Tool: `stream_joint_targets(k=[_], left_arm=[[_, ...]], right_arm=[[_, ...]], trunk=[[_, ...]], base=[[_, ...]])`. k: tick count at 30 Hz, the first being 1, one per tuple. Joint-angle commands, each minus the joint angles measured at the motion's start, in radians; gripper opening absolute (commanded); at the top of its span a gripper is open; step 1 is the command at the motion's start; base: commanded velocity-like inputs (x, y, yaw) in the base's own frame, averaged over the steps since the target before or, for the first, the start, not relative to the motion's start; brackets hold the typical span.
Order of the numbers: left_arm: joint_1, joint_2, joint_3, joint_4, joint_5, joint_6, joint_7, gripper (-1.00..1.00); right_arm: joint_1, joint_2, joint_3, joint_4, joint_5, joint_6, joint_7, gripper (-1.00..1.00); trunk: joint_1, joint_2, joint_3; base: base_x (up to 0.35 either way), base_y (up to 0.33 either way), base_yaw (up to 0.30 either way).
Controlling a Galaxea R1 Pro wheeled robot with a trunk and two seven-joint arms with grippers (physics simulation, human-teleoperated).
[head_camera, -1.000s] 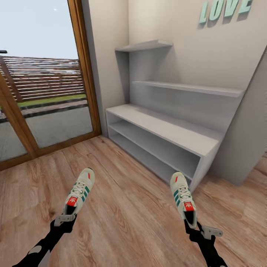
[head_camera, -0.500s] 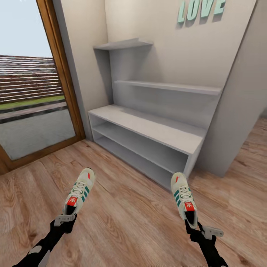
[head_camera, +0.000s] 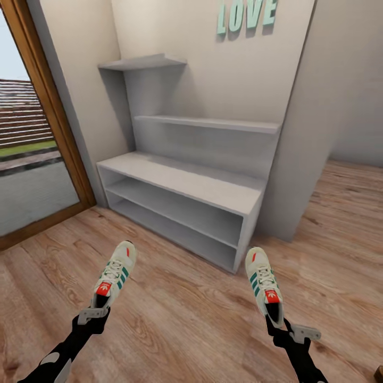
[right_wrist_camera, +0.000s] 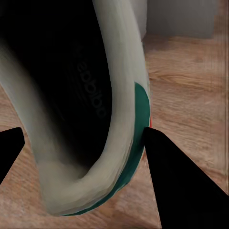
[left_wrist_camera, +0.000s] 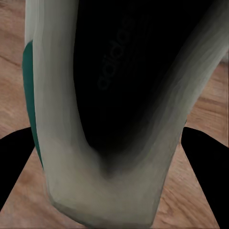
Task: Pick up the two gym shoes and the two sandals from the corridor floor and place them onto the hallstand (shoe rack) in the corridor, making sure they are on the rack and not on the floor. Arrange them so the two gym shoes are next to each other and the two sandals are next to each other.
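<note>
**Both gym shoes held at the heel, toes toward the hallstand**

The left gripper (head_camera: 94,314) is clamped on the heel of the left gym shoe (head_camera: 114,275). The shoe's long axis runs heel-to-toe toward 1 o'clock, toe forward, above the corridor floor (head_camera: 181,319).

The right gripper (head_camera: 284,331) is clamped on the heel of the right gym shoe (head_camera: 262,282); its toe points toward 11 o'clock.

The hallstand (head_camera: 186,183) stands at 12 o'clock, ahead of both shoes. Its shelves are bare. A glazed door (head_camera: 32,175) stands at 10 o'clock.
</note>
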Motion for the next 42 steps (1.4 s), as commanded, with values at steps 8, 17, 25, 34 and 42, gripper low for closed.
stream_joint_targets(k=[8,17,25,34,42], left_arm=[[-0.001,0.000,0.009,0.000,-0.008,-0.004,-0.008,-1.00],[-0.001,0.000,0.010,0.000,-0.008,-0.003,-0.008,-1.00],[-0.001,0.000,0.011,0.000,-0.008,-0.002,-0.007,-1.00],[-0.001,0.000,0.010,0.000,-0.008,-0.002,-0.007,-1.00],[-0.001,-0.001,0.009,0.000,-0.008,-0.004,-0.007,-1.00]], right_arm=[[-0.001,0.001,-0.008,-0.001,0.007,-0.003,0.007,-1.00],[-0.001,-0.008,-0.008,0.000,0.007,-0.003,0.007,-1.00],[-0.001,-0.008,-0.008,0.000,0.007,-0.003,0.007,-1.00],[-0.001,-0.008,-0.008,0.000,0.007,-0.003,0.006,-1.00],[-0.001,-0.008,-0.008,0.000,0.007,-0.003,0.006,-1.00]], trunk=[[0.000,0.000,-0.001],[0.000,0.000,-0.001],[0.000,0.000,-0.001],[0.000,0.000,-0.001],[0.000,0.000,-0.001]], base=[[0.000,0.260,-0.300],[0.000,0.306,-0.300],[0.000,0.308,-0.300],[0.000,0.308,-0.300],[0.000,0.204,-0.300]])
